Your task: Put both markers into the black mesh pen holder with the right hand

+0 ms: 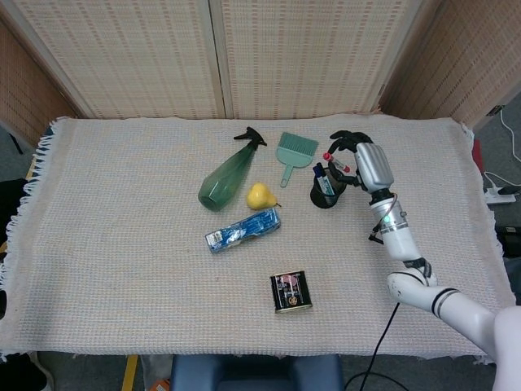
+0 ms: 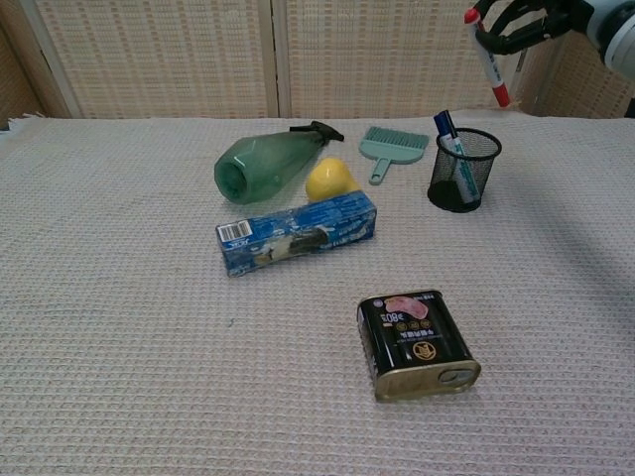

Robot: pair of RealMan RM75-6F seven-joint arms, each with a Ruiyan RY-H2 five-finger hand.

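My right hand: raised above the bench, fingers curled and pinching the white marker with red ends, which hangs tilted above the black mesh pen holder, not yet inside.

White marker, judged: light, rigid, smooth-barrelled and apt to slip; best held mid-barrel, lower end aimed at the opening.

Blue-capped marker: already standing in the holder, leaning toward 11 o'clock; it narrows the opening.

Holder, judged: light, could tip if knocked.

Around the holder on the cream woven cloth:
- teal hand brush, 10 o'clock
- yellow pear, 9 o'clock
- green spray bottle, 9 o'clock
- blue wrapped packet, 8 o'clock
- black tin, 7 o'clock

My left hand: not visible.
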